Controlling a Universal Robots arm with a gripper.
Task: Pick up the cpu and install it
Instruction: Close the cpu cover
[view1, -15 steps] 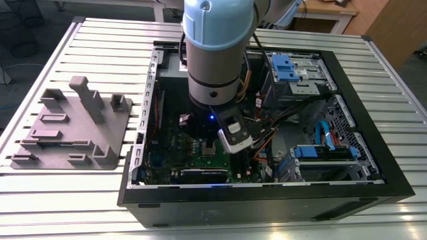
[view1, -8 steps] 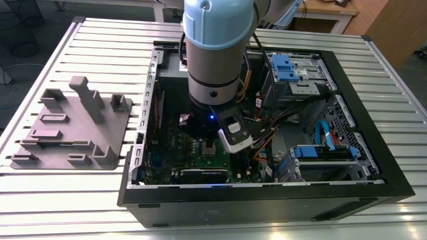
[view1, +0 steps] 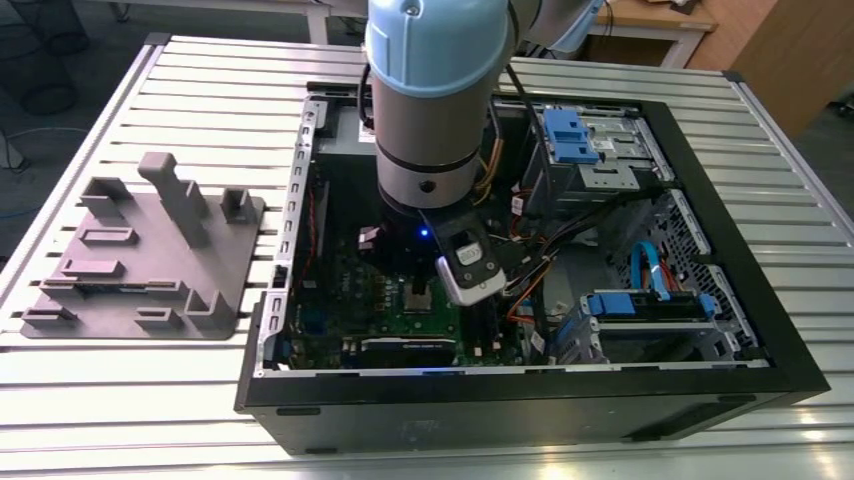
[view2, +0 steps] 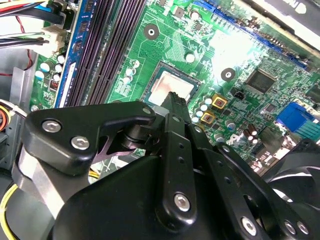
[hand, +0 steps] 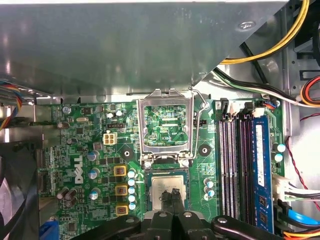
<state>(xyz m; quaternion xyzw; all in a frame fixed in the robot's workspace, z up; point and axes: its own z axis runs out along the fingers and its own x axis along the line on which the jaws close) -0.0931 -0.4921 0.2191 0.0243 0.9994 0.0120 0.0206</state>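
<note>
Gripper (hand: 172, 193) fingers are pressed together, tips right over the cpu (hand: 160, 187), which lies flat in its motherboard (hand: 90, 150) socket. The open socket frame (hand: 166, 127) lies just beyond, with memory slots (hand: 235, 165) alongside.

**Green Board, Silver Chip**

The motherboard (hand: 80, 132) showed bright green, laced with fine pale traces! The cpu (hand: 167, 182) gleamed silver-grey, and the gripper (hand: 173, 196) was matte black. A memory stick (hand: 261, 170) ran blue; the tray (view1: 147, 250) was plain grey, the table (view1: 134, 385) pale and ribbed.

Robotics lab: slatted metal bench (view1: 120, 400), opened computer case (view1: 534, 398).
</note>
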